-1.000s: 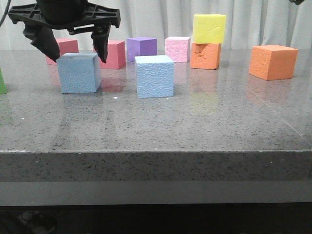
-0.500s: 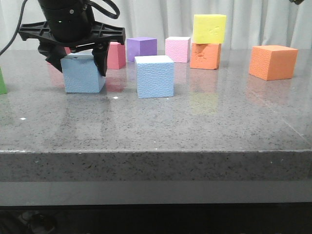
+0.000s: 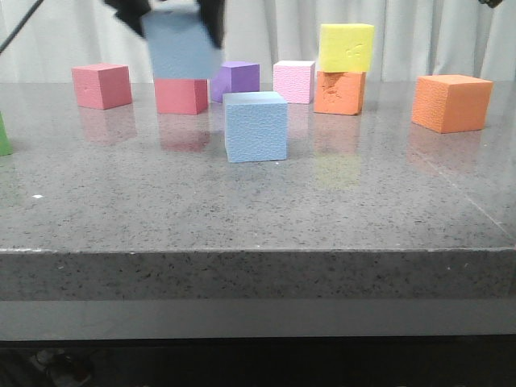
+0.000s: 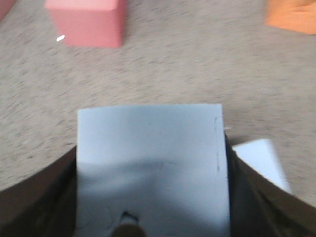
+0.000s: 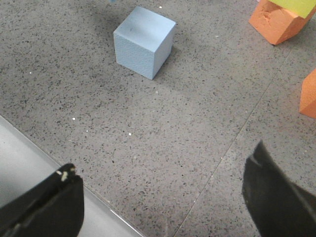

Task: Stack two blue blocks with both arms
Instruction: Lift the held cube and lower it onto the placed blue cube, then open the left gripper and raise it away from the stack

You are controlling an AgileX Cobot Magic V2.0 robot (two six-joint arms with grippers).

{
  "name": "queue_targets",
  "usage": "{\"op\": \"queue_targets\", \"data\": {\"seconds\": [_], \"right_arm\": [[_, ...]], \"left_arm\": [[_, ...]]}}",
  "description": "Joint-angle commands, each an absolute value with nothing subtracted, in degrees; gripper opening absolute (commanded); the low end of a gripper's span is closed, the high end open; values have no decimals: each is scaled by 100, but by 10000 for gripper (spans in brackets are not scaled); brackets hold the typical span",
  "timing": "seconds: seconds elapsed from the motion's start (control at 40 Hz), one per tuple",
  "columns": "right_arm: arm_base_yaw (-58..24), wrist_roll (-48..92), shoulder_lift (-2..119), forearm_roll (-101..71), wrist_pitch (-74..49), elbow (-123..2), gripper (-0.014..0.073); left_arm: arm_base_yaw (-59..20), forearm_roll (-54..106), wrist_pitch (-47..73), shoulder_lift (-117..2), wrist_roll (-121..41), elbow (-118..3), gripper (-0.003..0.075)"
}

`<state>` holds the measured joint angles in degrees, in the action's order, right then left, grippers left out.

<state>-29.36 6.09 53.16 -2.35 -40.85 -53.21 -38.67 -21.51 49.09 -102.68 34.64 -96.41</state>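
My left gripper (image 3: 177, 18) is shut on one blue block (image 3: 181, 44) and holds it high above the table, left of and above the second one. That held block fills the left wrist view (image 4: 150, 163), black fingers on both sides. The second blue block (image 3: 255, 126) stands on the table mid-centre; it shows in the right wrist view (image 5: 144, 41) and as a corner in the left wrist view (image 4: 260, 160). My right gripper (image 5: 163, 192) is open and empty, high above the table's front edge, out of the front view.
Two red cubes (image 3: 101, 85) (image 3: 181, 95), a purple cube (image 3: 235, 79), a pink cube (image 3: 293, 81), a yellow cube (image 3: 347, 47) on an orange one (image 3: 339, 93), and a big orange cube (image 3: 451, 101) stand at the back. A green edge (image 3: 3, 135) is far left.
My left gripper closed on the left blue block, lifted it off the table and carried it up and to the right. The second blue block has not moved.
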Motion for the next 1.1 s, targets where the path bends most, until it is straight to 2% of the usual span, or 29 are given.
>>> {"op": "queue_targets", "data": {"seconds": [0.0, 0.15, 0.57, 0.82, 1.07], "right_arm": [[-2928, 648, 5240, -254, -3661, -5455, 654], [-2928, 648, 5240, -254, -3661, -5455, 654], [-2928, 648, 5240, -254, -3661, -5455, 654], [-2928, 648, 5240, -254, -3661, -5455, 654], [-2928, 648, 5240, -254, -3661, -5455, 654]], "left_arm": [[-4188, -2408, 4802, -9957, 3460, -9941, 400], [-4483, -2432, 5024, -10053, 3728, -10131, 402], [-4577, -2469, 5112, -10590, 4236, -10395, 404], [-4577, -2372, 4967, -10605, 4236, -10395, 542], [-4577, -2441, 5051, -10568, 4236, -10444, 552]]}}
